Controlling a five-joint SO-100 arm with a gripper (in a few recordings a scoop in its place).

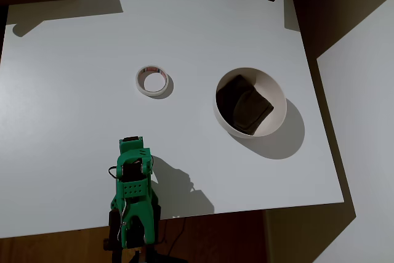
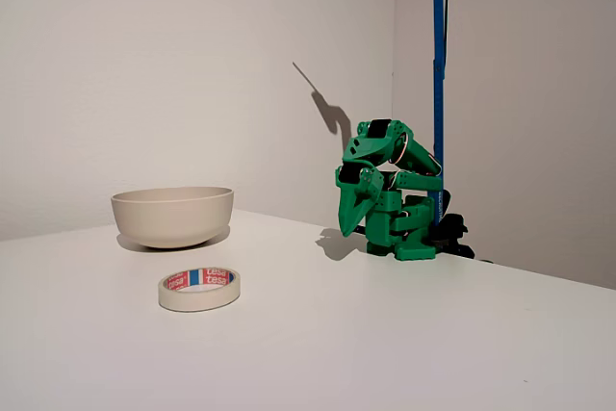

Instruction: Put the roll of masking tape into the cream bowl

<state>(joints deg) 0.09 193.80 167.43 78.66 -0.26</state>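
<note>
Overhead view shows the roll of masking tape (image 1: 151, 81) lying flat on the white counter (image 1: 74, 121), well apart from the cream bowl (image 1: 278, 98) to its right. Inside the bowl sits a dark brown cloth lump (image 1: 244, 106). Nearer the bottom edge, the green arm (image 1: 132, 195) is folded up, its tool (image 2: 358, 221) pointing down at the counter in the fixed view, fingers seemingly together, holding nothing, far from the tape.

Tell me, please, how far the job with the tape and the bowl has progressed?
Nothing looks done. The flat off-white roll of masking tape lies on the white table, apart from the round cream bowl, which holds a dark brown cloth. The green gripper holds nothing, folded at its base. Grasping, carrying and dropping remain.
</note>
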